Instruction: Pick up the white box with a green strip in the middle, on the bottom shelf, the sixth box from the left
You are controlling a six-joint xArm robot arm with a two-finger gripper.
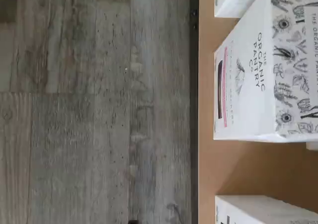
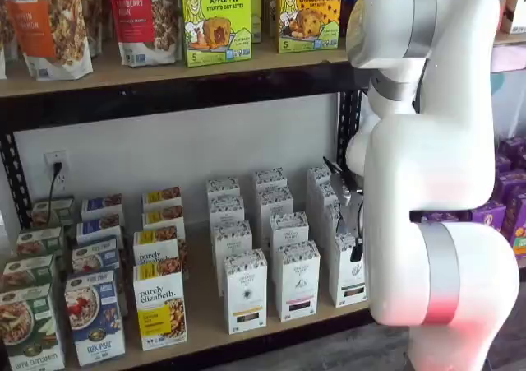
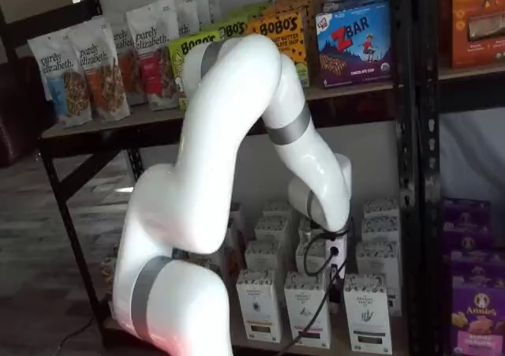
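Wrist view: grey wood-plank floor (image 1: 94,110) beside the tan bottom shelf (image 1: 248,164), with a white box (image 1: 248,85) reading "The Organic Pantry Co" right at the board's front edge. In a shelf view the white arm (image 2: 436,173) covers the gripper, so can't tell its state. Bobo's boxes (image 2: 215,17) sit up top.

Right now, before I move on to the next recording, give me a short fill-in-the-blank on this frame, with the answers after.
1. The box in the wrist view reads "The Organic ____".
2. The white boxes stand on the ____ shelf.
3. The yellow-green box on the upper shelf reads "Bobo's ____ Pie".
4. The wall outlet has a ____ cord plugged into it.

Missing words: Pantry; bottom; Apple; black.
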